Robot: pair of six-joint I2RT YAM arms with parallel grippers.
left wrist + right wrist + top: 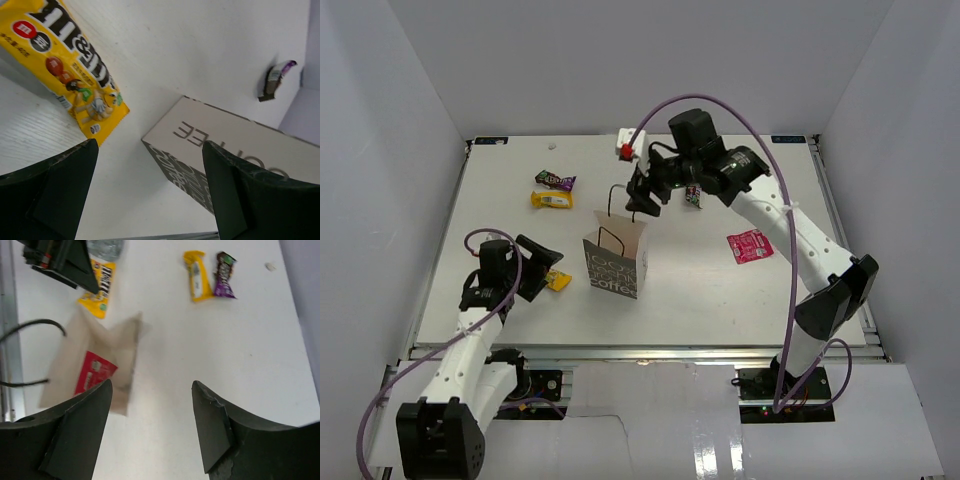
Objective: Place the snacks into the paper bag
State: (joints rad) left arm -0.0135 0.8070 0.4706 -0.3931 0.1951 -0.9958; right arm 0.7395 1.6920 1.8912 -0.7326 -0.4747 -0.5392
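The paper bag [616, 268] stands upright near the middle of the table [710, 295]. Its mouth is up, its lettered grey-white front faces the near edge, and the opening's long axis runs roughly left to right. My right gripper [151, 386] hangs just above the bag's far right corner, jaws spread and empty. Below it a red packet [95, 371] lies inside the bag. My left gripper [150, 145], left of the bag, is also spread and holds nothing. A shiny yellow packet [70, 65] lies flat just beside it, one end pointing at the bag's corner.
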